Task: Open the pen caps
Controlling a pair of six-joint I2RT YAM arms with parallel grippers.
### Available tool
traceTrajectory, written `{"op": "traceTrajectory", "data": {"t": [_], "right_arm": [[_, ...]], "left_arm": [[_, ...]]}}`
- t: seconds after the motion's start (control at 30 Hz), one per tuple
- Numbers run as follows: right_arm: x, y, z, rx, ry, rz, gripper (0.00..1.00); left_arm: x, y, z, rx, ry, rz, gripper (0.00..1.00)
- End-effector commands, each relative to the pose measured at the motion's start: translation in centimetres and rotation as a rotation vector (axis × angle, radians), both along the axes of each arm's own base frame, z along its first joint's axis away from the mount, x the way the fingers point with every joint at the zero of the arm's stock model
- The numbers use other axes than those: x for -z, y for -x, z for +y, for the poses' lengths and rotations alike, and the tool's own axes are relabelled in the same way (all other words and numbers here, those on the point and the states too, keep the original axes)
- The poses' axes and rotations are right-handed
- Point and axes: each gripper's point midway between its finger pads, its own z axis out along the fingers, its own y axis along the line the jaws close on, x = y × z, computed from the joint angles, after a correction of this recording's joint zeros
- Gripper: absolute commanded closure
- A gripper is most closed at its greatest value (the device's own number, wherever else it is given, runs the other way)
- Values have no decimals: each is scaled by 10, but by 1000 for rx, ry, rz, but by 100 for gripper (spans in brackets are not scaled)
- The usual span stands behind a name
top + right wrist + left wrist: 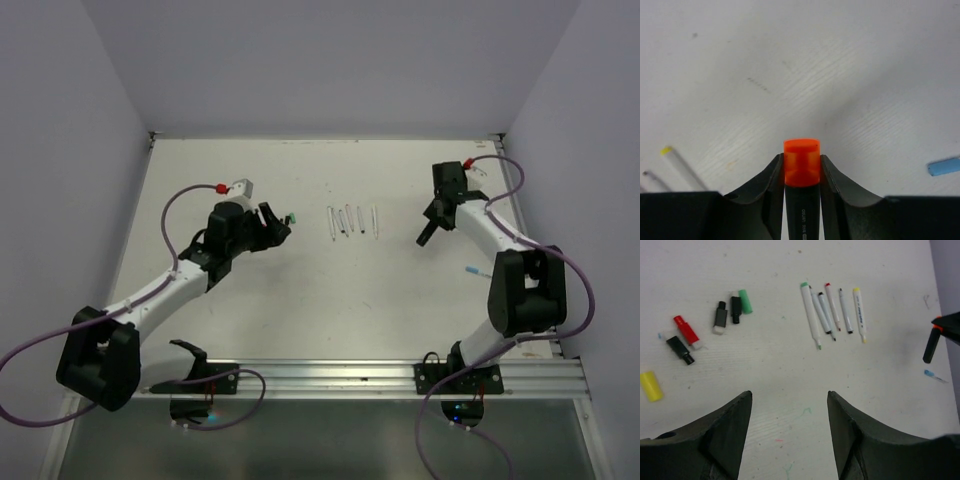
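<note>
Right hand (801, 158) clamped on black pen (802, 212), orange pen cap (801, 167) at the fingertips, long axis across the fingers (765, 187), left hand (789, 394) open, empty.

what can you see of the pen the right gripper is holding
The pen has a black barrel with small pale print and a blocky orange cap, plastic by the look, and the cap is on. It lies crosswise between the fingers of the right gripper, which pinch it from both sides at the cap. The cap's end pokes just past the fingertips. Nothing else visibly touches it, and the white table lies beyond.
</note>
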Motion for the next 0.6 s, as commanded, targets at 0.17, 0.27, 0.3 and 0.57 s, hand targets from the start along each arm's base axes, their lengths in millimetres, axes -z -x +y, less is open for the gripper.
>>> {"op": "traceTrajectory", "data": {"t": [0.17, 0.27, 0.3, 0.57], "right_arm": [[-88, -31, 109, -511, -132, -264, 100], [-99, -22, 151, -727, -196, -297, 100], [-98, -21, 155, -750, -195, -304, 100], [-91, -14, 183, -783, -288, -314, 100]], "left_arm": [[-47, 6, -60, 356, 168, -204, 36], [-54, 2, -69, 381, 206, -193, 36], [-55, 1, -72, 388, 218, -183, 36], [-46, 12, -110, 521, 351, -125, 38]]}}
